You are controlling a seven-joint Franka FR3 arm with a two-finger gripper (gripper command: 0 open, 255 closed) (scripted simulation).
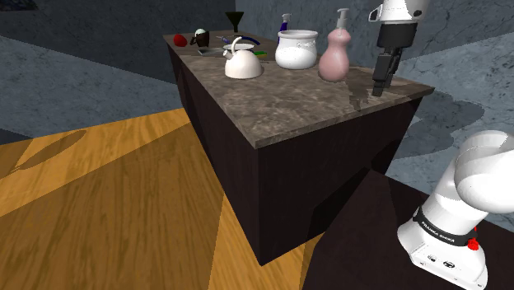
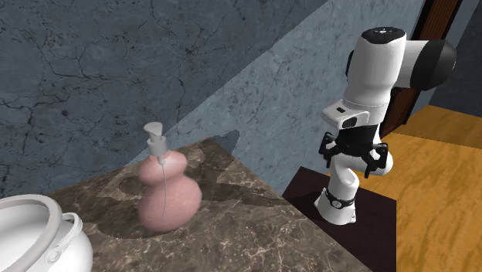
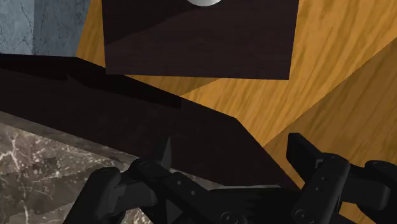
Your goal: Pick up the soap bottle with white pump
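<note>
The soap bottle [image 1: 334,56] is a pink, gourd-shaped bottle with a white pump [image 1: 342,16]. It stands upright near the back of the dark marble counter [image 1: 305,103]. In the second exterior view the bottle [image 2: 166,193] is at the lower left. My black gripper [image 1: 380,80] hangs to the shoulder view's right of the bottle, over the counter's corner nearest the stand and well apart from the bottle. In the wrist view the gripper [image 3: 233,147] is open, with nothing between the fingers. The gripper [image 2: 354,158] points downward in the second exterior view.
A white pot [image 1: 296,49] stands right beside the bottle, with a blue pump bottle [image 1: 284,21] behind it. Further along are a white kettle [image 1: 243,63], a dark mug [image 1: 200,37] and a red object [image 1: 179,39]. Below the gripper lie the counter edge [image 3: 44,153], wooden floor [image 3: 343,76] and the stand [image 3: 197,44].
</note>
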